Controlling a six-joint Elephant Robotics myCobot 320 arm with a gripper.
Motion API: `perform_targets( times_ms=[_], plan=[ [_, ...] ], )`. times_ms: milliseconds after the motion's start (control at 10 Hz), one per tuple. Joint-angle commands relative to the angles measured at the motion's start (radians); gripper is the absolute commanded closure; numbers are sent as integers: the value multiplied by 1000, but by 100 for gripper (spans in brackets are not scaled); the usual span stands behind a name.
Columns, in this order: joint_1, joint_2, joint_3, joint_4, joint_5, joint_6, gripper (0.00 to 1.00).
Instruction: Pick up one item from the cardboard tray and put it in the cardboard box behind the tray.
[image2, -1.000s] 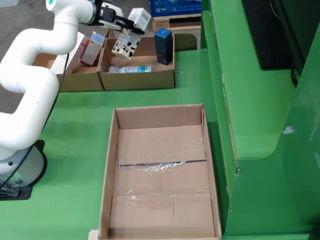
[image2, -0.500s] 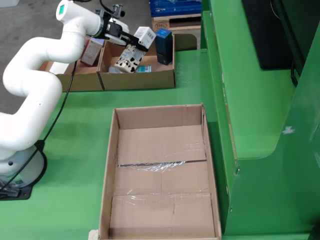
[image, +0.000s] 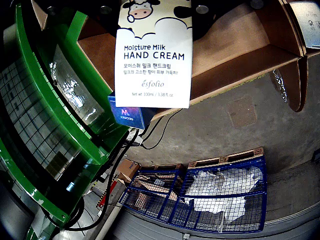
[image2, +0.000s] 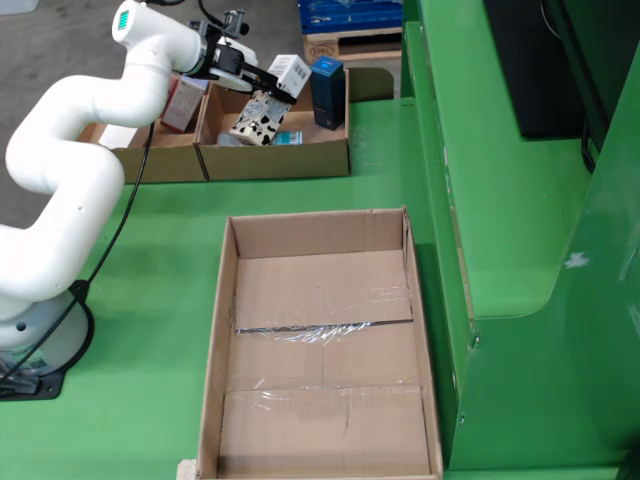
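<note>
In the fixed view from above, my gripper (image2: 262, 100) is over the cardboard tray (image2: 275, 160) at the back, shut on a white cow-print hand cream box (image2: 254, 118). The box hangs tilted just above the tray floor. In the view that rides on the gripper, the hand cream box (image: 154, 50) fills the top centre, and its upper end is hidden between the dark jaws. A large open cardboard box (image2: 320, 360) lies in the foreground of the view from above, with nothing in it.
A dark blue carton (image2: 326, 92) stands upright at the tray's right end, also visible as the dark blue carton (image: 127, 114) below the held box. A teal item (image2: 288, 138) lies in the tray. A pink box (image2: 180, 100) stands in a neighbouring tray. A green frame (image2: 520, 250) rises at right.
From one second ago the arm swung, carrying the hand cream box lower and slightly right over the tray. In the last half second nothing visibly moved.
</note>
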Motion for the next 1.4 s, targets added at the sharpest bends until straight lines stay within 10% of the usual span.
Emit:
perform_targets(
  times_ms=[0, 500, 1300],
  plan=[
    [-7, 31, 29, 14, -12, 2, 100],
    [-7, 31, 29, 14, -12, 2, 100],
    [-7, 31, 29, 14, -12, 2, 20]
  ],
)
